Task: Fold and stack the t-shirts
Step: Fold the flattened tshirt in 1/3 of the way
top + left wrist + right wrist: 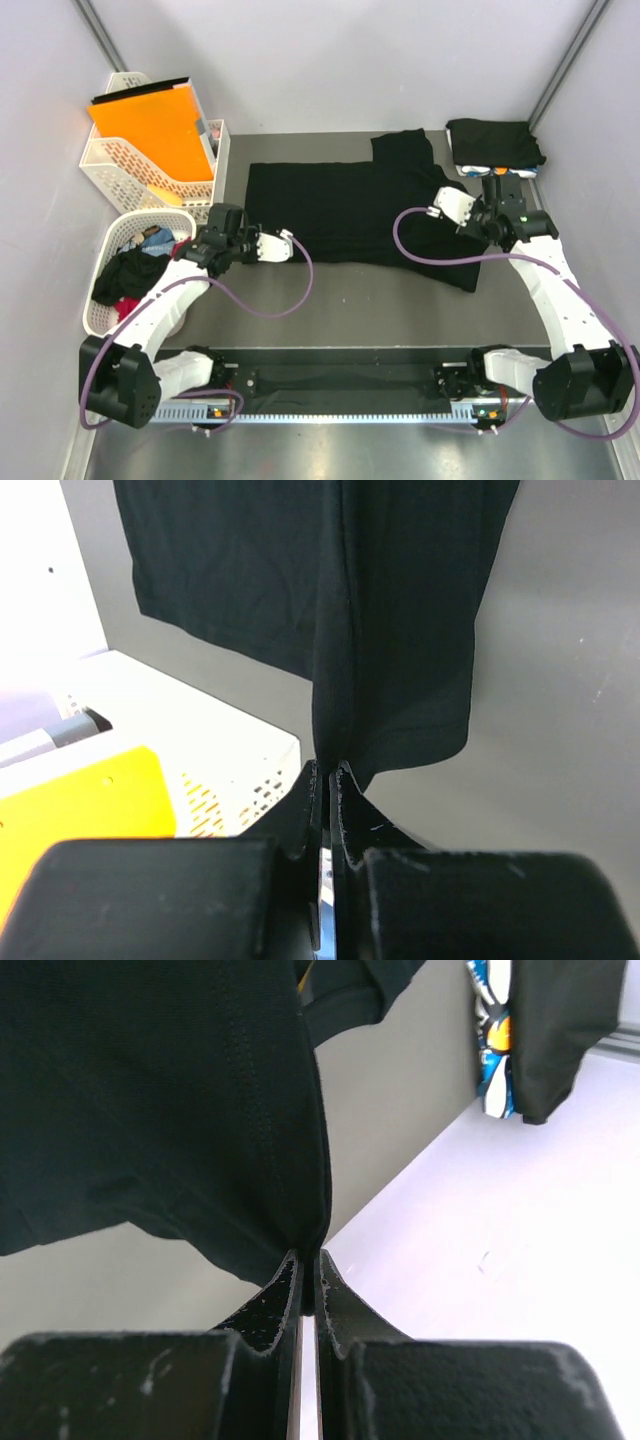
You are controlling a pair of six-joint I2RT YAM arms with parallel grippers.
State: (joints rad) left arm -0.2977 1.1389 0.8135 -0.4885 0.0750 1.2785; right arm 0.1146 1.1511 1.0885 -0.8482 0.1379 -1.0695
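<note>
Fingertips closest to each wrist camera are pressing together on black cloth: the left gripper is pinching the black t-shirt at its near corner, the right gripper is pinching it at the right edge. The shirt is lying spread flat between and beyond both hands. A fold seems to be starting, so the next move is calling for both pinches rising together and carrying the cloth across, level and taut. Bare table is lying open on the near side of the hands. The laundry basket is sitting close outside the left gripper, and the folded stack is waiting just beyond the right, by the wall.
</note>
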